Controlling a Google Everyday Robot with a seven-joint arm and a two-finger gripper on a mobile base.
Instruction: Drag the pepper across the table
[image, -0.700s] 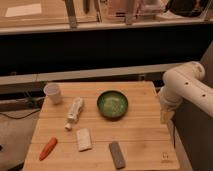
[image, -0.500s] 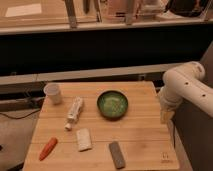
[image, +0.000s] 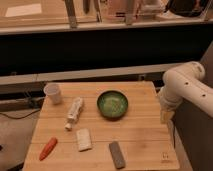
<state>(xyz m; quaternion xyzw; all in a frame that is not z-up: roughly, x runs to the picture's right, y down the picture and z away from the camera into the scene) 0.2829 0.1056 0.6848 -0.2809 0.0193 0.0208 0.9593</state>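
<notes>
Nothing is changing since the earlier frames; arm and items are staying put. Gripper (image: 166, 117) is hanging at the right edge of the table (image: 145, 135), well apart from the pepper (image: 48, 148); whether it is spread or closed, cannot tell. Pepper is lying at the front-left corner, angled diagonally, touching nothing. White block (image: 83, 139) is lying near it, grey bar (image: 117, 154) further right. White bottle (image: 75, 111), paper cup (image: 53, 93) and green bowl (image: 112, 104) are sitting behind.
</notes>
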